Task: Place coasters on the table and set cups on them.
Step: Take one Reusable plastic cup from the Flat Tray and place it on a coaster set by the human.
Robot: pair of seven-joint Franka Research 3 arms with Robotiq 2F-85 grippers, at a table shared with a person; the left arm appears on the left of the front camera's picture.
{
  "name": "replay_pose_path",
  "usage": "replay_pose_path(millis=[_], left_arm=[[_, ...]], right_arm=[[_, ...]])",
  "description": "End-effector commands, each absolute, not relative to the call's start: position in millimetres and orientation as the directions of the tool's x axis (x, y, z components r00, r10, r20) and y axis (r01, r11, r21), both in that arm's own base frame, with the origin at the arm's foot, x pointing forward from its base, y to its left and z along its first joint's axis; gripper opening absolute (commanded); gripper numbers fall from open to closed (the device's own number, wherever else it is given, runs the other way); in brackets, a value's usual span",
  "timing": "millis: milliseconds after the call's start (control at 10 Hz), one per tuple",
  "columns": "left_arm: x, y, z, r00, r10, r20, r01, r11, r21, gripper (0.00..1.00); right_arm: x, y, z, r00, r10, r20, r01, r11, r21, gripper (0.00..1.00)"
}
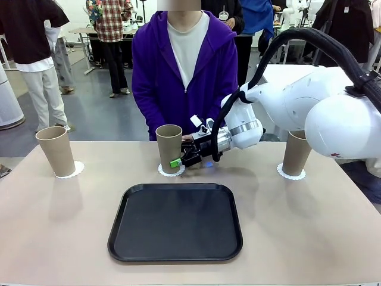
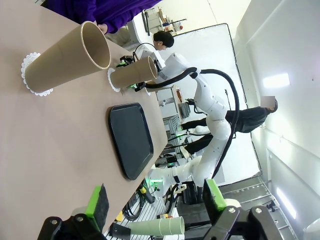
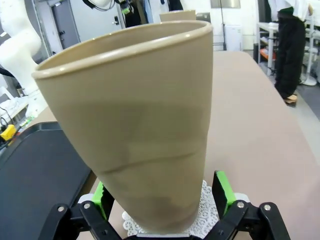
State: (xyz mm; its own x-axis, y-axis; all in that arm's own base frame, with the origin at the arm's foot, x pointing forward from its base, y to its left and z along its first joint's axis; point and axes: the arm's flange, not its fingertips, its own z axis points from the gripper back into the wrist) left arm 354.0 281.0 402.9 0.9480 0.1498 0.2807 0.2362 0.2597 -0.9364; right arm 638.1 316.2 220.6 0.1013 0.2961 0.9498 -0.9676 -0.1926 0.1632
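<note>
Three greyish-tan cups stand upright on the beige table [image 1: 309, 238], each on a white lacy coaster: left cup [image 1: 55, 150] on its coaster [image 1: 71, 170], middle cup [image 1: 168, 146] on its coaster [image 1: 162, 171], right cup [image 1: 296, 153] on its coaster [image 1: 291, 174]. My right gripper [image 1: 180, 159] is open, its green pads [image 3: 222, 192] on either side of the middle cup [image 3: 135, 125] near its base, with a small gap on one side. My left gripper [image 2: 156, 200] is open and holds nothing; it is well back from the left cup [image 2: 70, 57].
A black tray [image 1: 175, 223] lies at the table's near middle, in front of the middle cup. A person in a purple hoodie [image 1: 184, 71] stands at the far edge behind that cup. My right arm [image 1: 297, 107] reaches across from the right, above the right cup.
</note>
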Motion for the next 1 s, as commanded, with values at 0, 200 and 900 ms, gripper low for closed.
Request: replay_pose_path(millis=[0, 200, 900], left_arm=[[351.2, 281.8, 404.0, 0.946, 0.147, 0.289, 0.245, 0.259, -0.934, 1.00], [351.2, 281.8, 404.0, 0.946, 0.147, 0.289, 0.245, 0.259, -0.934, 1.00], [351.2, 281.8, 404.0, 0.946, 0.147, 0.289, 0.245, 0.259, -0.934, 1.00]], right_arm=[[638.9, 310.2, 232.9, 0.105, 0.361, 0.927, -0.967, -0.180, 0.180, 1.00], [634.5, 302.7, 242.7, 0.108, 0.392, 0.914, -0.966, -0.178, 0.190, 1.00], [614.7, 271.9, 288.6, 0.194, 0.569, 0.799, -0.964, -0.039, 0.261, 1.00]])
